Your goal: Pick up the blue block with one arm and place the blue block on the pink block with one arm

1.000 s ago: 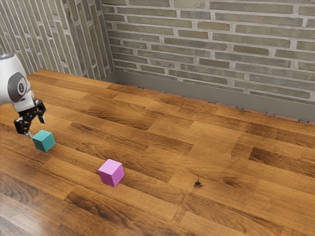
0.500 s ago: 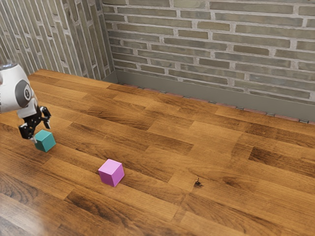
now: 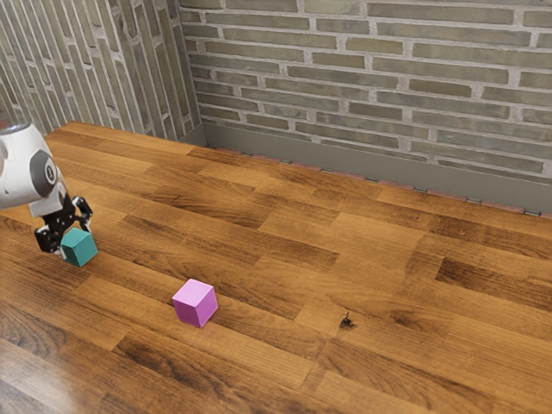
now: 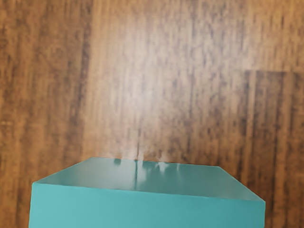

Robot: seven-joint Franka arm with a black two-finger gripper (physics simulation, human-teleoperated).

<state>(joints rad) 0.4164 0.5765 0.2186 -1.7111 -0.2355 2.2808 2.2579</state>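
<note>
Exterior view: white arm [image 3: 21, 168] coming in from the exterior view's left, bent low over the wooden table [image 3: 362, 250]. Black gripper [image 3: 64, 233] down at the blue block [image 3: 83, 249], fingers spread wide, one to each side of the block's upper part. Looks open. Contact with the block's sides too unclear to call a grasp. Blue block more teal than blue, sitting flat on the wood near the exterior view's left edge, partly hidden behind the gripper. Pink block [image 3: 195, 302] also flat on the table, well apart from the blue block, toward the exterior view's right and nearer the camera, one corner facing forward. Both blocks on the wood, not stacked. Small dark speck [image 3: 347, 321] on the planks, further to the exterior view's right of the pink block. Brick wall [image 3: 371, 78] along the table's far edge, meeting another brick wall at the corner in the upper left.

Wrist view: blue block [image 4: 147, 202] large and close, right under the hand. Top face and one side face visible, faint glare streaks on the top face. Block level and square-on to the hand. Wood grain of the table [image 4: 166, 71] beyond it, pale sheen just past the block's far edge, a darker plank alongside.
</note>
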